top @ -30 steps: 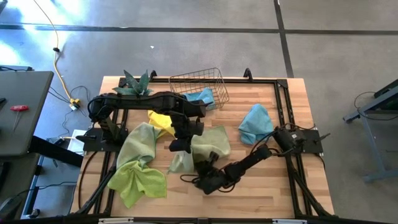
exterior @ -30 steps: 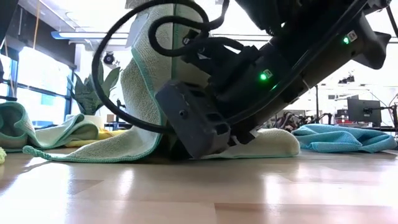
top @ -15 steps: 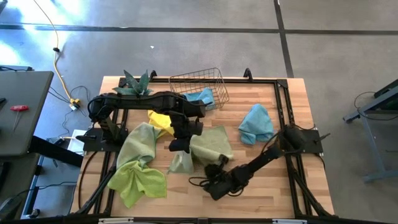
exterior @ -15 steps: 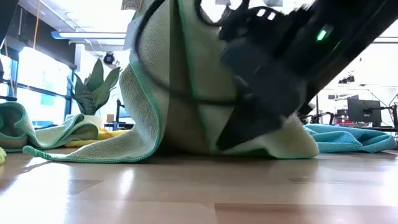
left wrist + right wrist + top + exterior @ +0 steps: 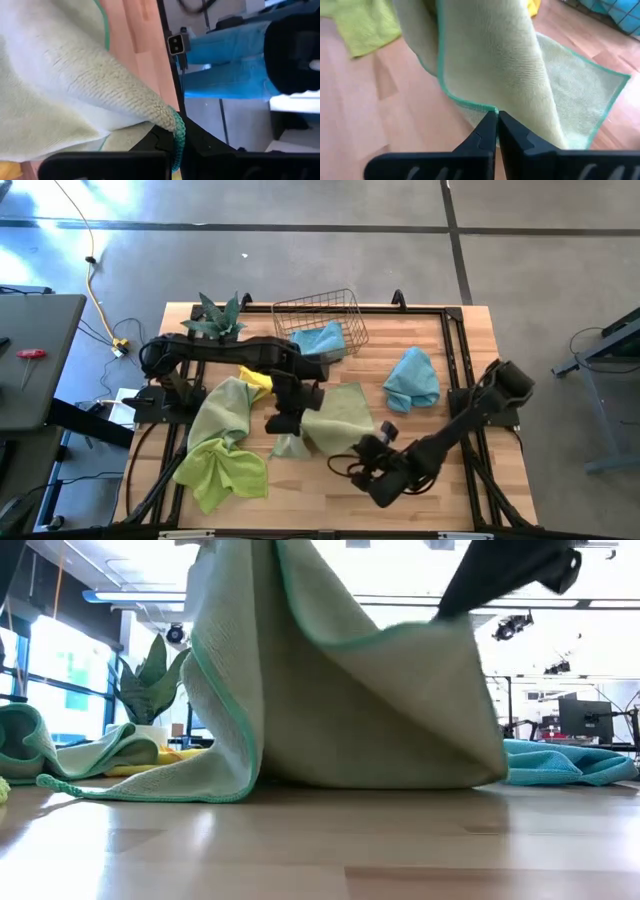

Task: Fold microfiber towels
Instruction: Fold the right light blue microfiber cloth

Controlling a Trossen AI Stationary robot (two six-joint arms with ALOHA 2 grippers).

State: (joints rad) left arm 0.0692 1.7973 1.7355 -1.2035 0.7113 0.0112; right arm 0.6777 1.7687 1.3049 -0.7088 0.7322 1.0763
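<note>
High view: a wooden table (image 5: 460, 350) fills the middle of the frame. At centre, the left pincer (image 5: 283, 420) and the right pincer (image 5: 372, 448) each hold an edge of a sage towel (image 5: 340, 412), lifted and spread between them. A second sage towel (image 5: 222, 410) and a lime towel (image 5: 222, 468) lie crumpled at lower left, a yellow towel (image 5: 256, 380) sits just above them, and a blue towel (image 5: 412, 378) lies bunched at right. A wire basket (image 5: 318, 315) at upper centre holds another blue towel (image 5: 322, 338). A plant (image 5: 215, 317) stands at upper left. No towel looks folded yet, so the work seems barely begun.

Low view: the sage towel hangs like a tent across the centre, its lower edge on the table.

Left wrist view: fingers (image 5: 155, 142) pinched together on a teal-trimmed corner at bottom centre.

Right wrist view: fingers (image 5: 485, 132) clamped on the towel's hem at bottom centre.
</note>
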